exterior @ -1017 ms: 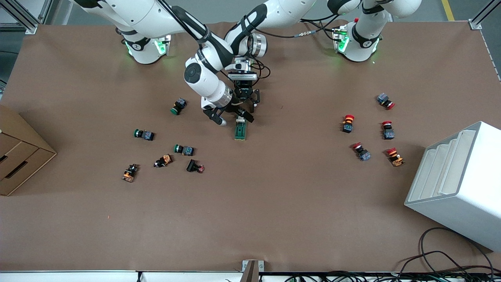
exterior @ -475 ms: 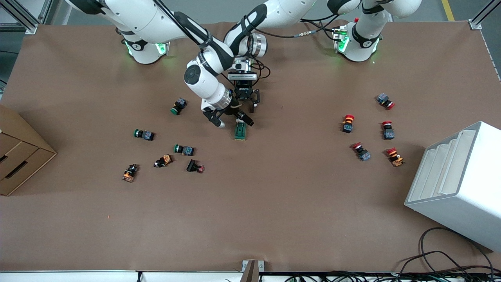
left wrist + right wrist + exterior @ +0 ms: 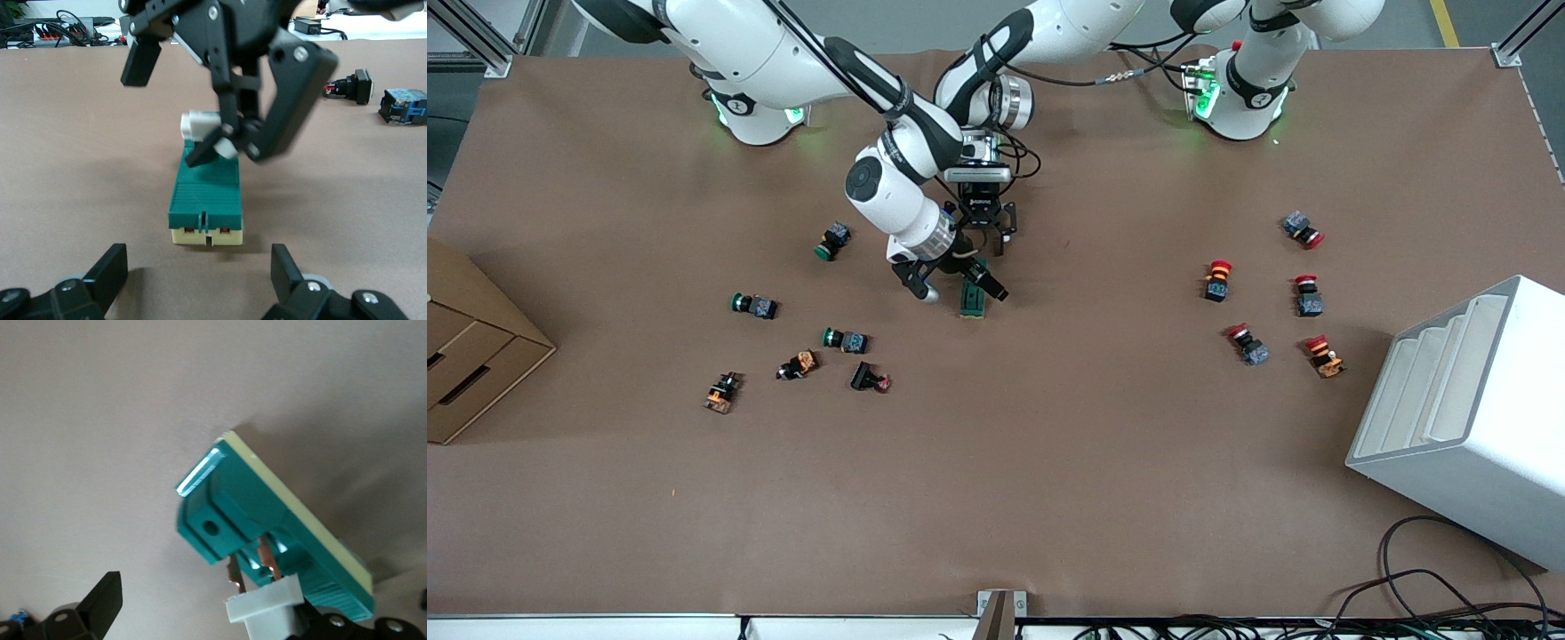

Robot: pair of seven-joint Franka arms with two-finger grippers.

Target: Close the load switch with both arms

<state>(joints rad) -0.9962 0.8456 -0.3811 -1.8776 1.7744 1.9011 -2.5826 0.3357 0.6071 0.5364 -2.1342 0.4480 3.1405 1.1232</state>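
The load switch (image 3: pixel 971 305), a dark-green oblong block with a cream base, lies on the brown table near its middle. In the left wrist view the load switch (image 3: pixel 205 193) has its white lever (image 3: pixel 199 124) raised at one end. My right gripper (image 3: pixel 964 292) is open over the switch, and one of its fingers (image 3: pixel 208 144) touches the lever. The right wrist view shows the switch (image 3: pixel 263 520) and lever (image 3: pixel 265 608) close against the right gripper (image 3: pixel 207 620). My left gripper (image 3: pixel 985 248) is open just behind the switch's end nearest the robot bases, its fingers (image 3: pixel 110 273) apart and clear of the block.
Several green-capped and orange push-buttons (image 3: pixel 845 340) lie toward the right arm's end. Red-capped push-buttons (image 3: pixel 1216 279) lie toward the left arm's end, beside a white stepped bin (image 3: pixel 1458 418). A cardboard box (image 3: pixel 471 356) stands at the table edge.
My right gripper has moved down along the switch toward the front camera, and its finger now covers the white lever. My left gripper has barely moved.
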